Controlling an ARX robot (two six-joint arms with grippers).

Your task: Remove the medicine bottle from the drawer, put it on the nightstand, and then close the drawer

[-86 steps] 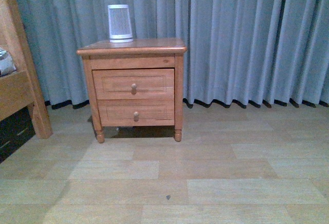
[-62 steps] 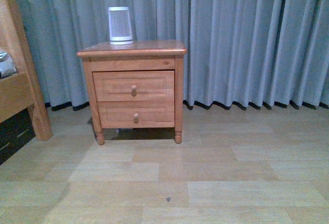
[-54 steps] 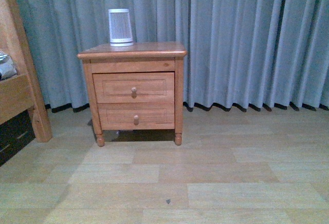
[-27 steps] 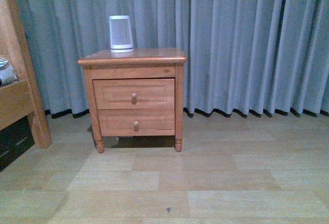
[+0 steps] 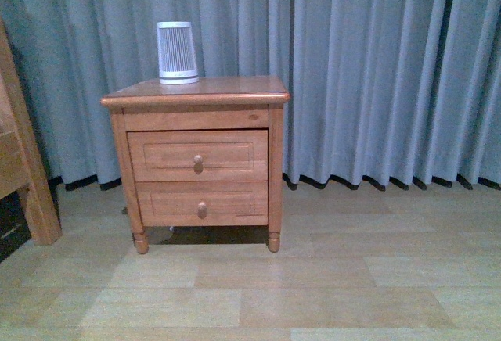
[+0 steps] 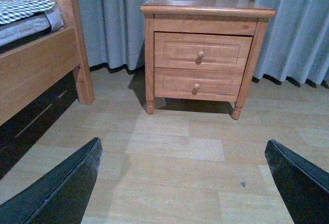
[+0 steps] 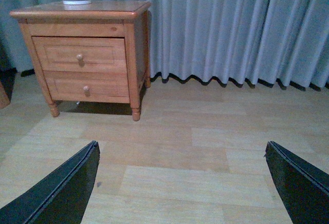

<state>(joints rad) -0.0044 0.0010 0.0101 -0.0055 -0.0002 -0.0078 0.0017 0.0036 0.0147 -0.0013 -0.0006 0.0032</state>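
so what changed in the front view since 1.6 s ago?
The view moved, not the objects: the nightstand shows larger and lower in the front view and the bed frame has slid toward the left edge, so the robot seems to have closed in. Nothing grasped or released. Same as before: the drawer and lower drawer shut, ribbed cylinder on top. Open and empty: left gripper, right gripper.

1. 1 nightstand [image 5: 235, 87].
2. 2 drawers: top drawer [image 5: 231, 156] & bottom drawer [image 5: 235, 200].
3. 2 knobs [image 5: 198, 163], 1 ea. drawer.
4. 1 white ribbed can [image 5: 177, 52].
5. 1 bed [image 6: 36, 75].
6. 1 curtain [image 5: 376, 75].
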